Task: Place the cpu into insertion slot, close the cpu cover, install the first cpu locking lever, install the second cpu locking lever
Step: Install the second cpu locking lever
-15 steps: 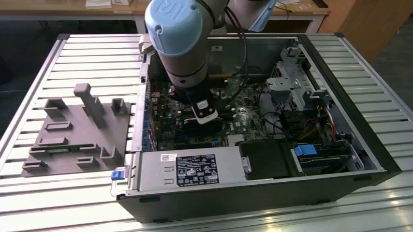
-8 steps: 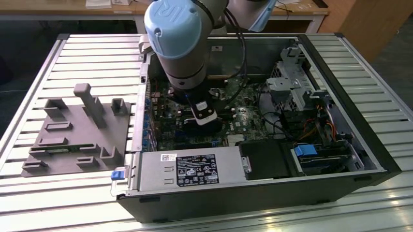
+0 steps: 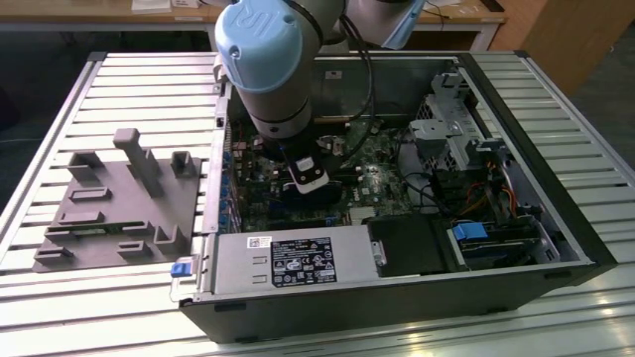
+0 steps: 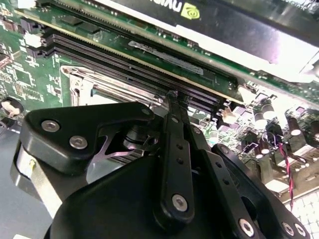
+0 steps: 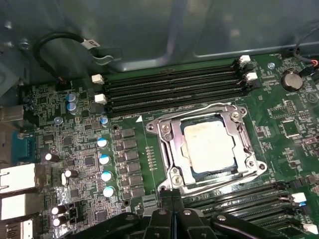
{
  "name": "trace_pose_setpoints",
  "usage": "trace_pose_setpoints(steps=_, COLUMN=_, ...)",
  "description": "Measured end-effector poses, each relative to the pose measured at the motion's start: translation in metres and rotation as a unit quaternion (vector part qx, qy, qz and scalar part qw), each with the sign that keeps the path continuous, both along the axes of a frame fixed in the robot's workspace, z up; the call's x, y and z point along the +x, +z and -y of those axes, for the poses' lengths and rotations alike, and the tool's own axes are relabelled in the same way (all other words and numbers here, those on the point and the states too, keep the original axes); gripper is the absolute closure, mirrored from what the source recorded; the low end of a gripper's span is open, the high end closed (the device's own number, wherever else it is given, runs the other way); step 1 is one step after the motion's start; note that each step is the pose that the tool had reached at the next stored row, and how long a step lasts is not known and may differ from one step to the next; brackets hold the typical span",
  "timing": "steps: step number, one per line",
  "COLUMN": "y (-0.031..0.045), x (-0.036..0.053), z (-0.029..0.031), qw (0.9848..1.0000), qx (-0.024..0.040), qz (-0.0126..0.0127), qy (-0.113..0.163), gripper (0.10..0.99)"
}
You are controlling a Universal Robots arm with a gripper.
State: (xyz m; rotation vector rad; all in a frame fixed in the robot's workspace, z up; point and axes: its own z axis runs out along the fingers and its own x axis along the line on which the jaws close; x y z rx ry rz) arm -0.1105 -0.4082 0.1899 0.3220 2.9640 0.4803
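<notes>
The cpu (image 5: 208, 147), dull silver and square, lies flat in the insertion slot (image 5: 185, 167); the cpu cover (image 5: 170, 149), a silvery frame, is closed around it.

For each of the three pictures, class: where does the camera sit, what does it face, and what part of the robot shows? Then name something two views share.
Exterior view: off the arm, above, facing the open computer case; the arm reaches in.
First wrist view: on the arm, facing the cpu under the cpu cover; the gripper shows.
Second wrist view: on the arm, low over the board; the gripper shows.
Both wrist views share the memory slots.
</notes>
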Motion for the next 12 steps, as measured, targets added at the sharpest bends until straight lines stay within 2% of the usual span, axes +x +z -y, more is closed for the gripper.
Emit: trace_pose_setpoints(steps=12, y=-0.0037, x=-0.0002, z=-0.0013, qw=1.0, qx=0.0005, qz=0.0, qy=0.0, gripper=0.984)
